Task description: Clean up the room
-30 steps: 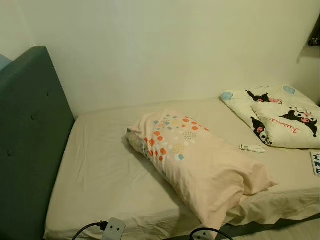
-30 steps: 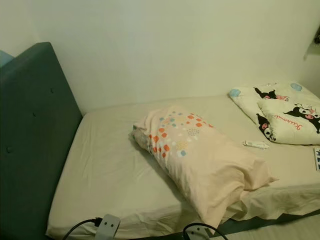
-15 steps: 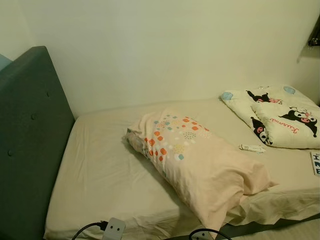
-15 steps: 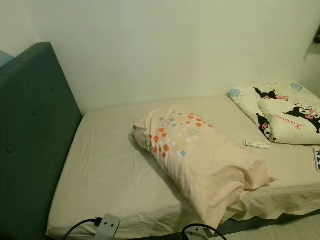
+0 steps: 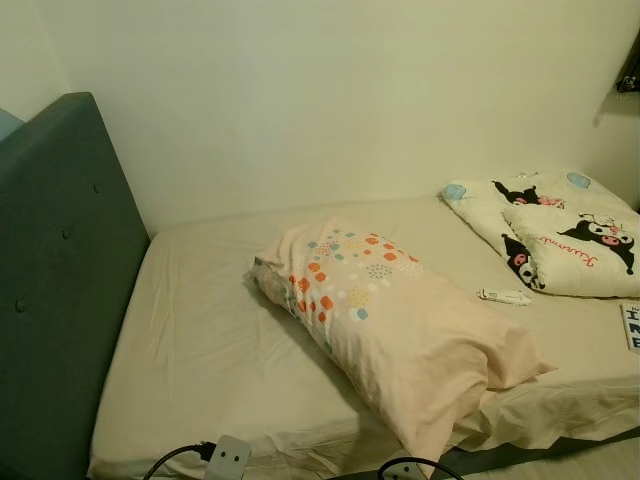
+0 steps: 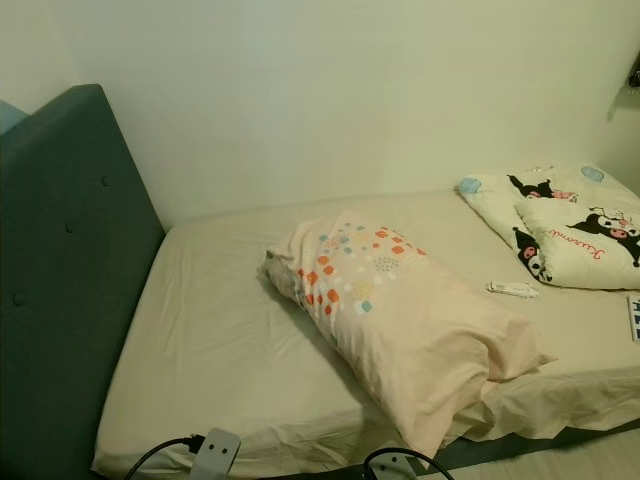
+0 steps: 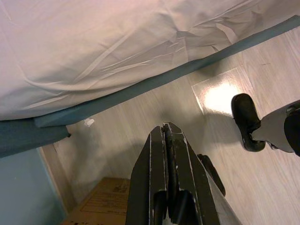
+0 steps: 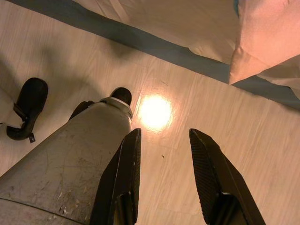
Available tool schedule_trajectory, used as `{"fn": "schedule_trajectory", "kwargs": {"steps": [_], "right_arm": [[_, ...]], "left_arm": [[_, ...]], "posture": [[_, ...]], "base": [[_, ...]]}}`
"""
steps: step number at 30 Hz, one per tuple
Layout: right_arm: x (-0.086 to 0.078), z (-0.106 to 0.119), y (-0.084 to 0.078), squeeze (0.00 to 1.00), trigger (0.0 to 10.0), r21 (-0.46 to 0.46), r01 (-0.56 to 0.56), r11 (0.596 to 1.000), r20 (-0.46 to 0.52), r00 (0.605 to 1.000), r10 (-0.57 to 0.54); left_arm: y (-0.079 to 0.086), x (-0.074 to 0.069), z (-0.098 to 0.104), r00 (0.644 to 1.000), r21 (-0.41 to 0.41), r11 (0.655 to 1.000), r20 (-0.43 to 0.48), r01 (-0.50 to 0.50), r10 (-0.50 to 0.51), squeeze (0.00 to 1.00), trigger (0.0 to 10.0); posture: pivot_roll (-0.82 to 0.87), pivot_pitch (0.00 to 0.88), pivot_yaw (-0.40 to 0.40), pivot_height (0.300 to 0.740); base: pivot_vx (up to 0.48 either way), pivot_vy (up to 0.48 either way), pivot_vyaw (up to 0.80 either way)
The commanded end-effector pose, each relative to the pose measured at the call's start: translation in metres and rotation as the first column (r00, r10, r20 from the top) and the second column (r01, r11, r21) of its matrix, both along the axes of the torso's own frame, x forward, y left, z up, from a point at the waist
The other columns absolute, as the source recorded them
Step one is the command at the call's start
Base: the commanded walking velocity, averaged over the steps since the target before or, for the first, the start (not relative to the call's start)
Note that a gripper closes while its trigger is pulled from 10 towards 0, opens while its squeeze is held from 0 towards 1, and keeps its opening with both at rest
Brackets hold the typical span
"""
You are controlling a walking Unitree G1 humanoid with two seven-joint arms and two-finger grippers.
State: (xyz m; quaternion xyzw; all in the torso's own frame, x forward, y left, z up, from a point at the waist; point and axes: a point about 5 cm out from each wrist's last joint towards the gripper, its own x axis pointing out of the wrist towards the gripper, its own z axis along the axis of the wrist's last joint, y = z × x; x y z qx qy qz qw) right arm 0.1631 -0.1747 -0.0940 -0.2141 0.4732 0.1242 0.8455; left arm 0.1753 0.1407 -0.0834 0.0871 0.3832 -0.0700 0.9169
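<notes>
Your robot stands at the long edge of the bed [image 5: 200,350], and across the last second nothing on it has shifted: the head camera holds the same framing and every item lies where it did. The pink pillow [image 5: 390,320] with its patch of coloured squares lies askew across the middle of the bed, one corner hanging over the near edge, well apart from the dark headboard [image 5: 60,290]. Beyond the pillow, toward the foot of the bed, a folded cartoon-print blanket [image 5: 560,235] sits against the wall, and a small white tube-like item [image 5: 504,296] lies on the sheet between pillow and blanket. A part of the robot's own arm with a black cable shows at the near edge, headboard side of the pillow. Both arms hang beside the bed over the wooden floor [image 8: 197,108]: the left gripper [image 7: 167,140] has its fingers pressed together and empty, the right gripper [image 8: 164,154] is spread wide with nothing between. With no motion to report, tidying looks not yet begun; you would likely start with the pillow, judging by its crooked lie.
</notes>
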Motion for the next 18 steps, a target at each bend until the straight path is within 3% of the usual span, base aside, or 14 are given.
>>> {"fn": "schedule_trajectory", "kwargs": {"steps": [1, 18], "right_arm": [[-0.0005, -0.0002, 0.0008, 0.00, 10.0, -0.002, -0.010, 1.000, 0.001, 1.000, 0.010], [-0.0008, -0.0003, 0.0004, 0.00, 10.0, -0.004, -0.010, 1.000, 0.000, 1.000, 0.010]], "left_arm": [[0.0024, -0.0008, -0.0003, 1.000, 0.015, 1.000, -0.001, 0.007, -0.007, 0.00, 10.0], [0.0019, -0.0012, -0.0007, 1.000, 0.017, 1.000, -0.005, 0.013, -0.013, 0.00, 10.0]], "posture": [[-0.06, 0.000, 0.003, 0.727], [-0.06, 0.000, 0.005, 0.727]], "base": [[0.000, 0.000, 0.00], [0.000, 0.000, 0.00]]}}
